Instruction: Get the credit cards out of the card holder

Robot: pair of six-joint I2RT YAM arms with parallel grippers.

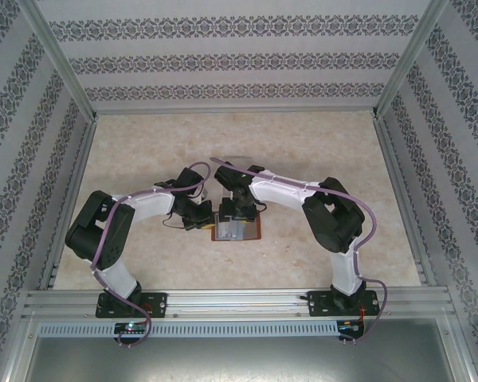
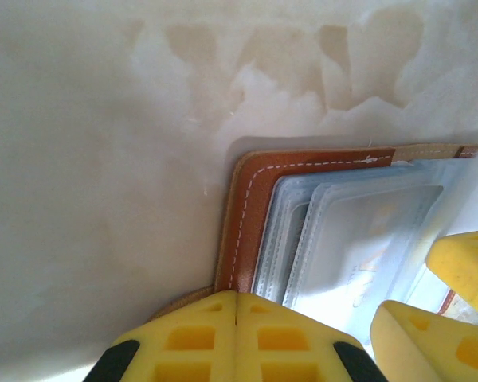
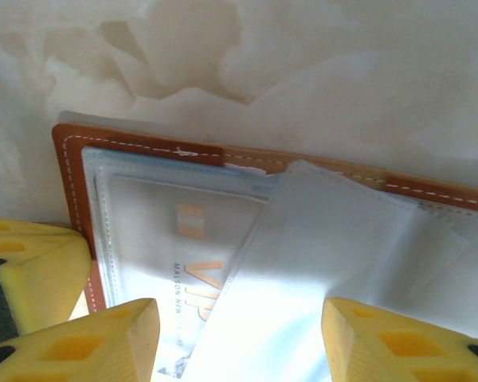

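Marbled beige tabletop (image 1: 143,159) is bearing the open reddish-brown leather card holder (image 3: 68,183); left gripper (image 2: 236,338), closed, is resting at its edge; right gripper (image 3: 239,318), spread wide, is straddling whitish sleeved credit cards (image 3: 167,231) below.

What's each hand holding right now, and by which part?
The left hand appears shut on the card holder, pinching its brown leather edge near a corner. The right hand is open, straddling a clear sleeve, gripping nothing.

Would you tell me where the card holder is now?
The card holder lies open on the table, central in the top external view, left tool at its left edge, right tool over it.
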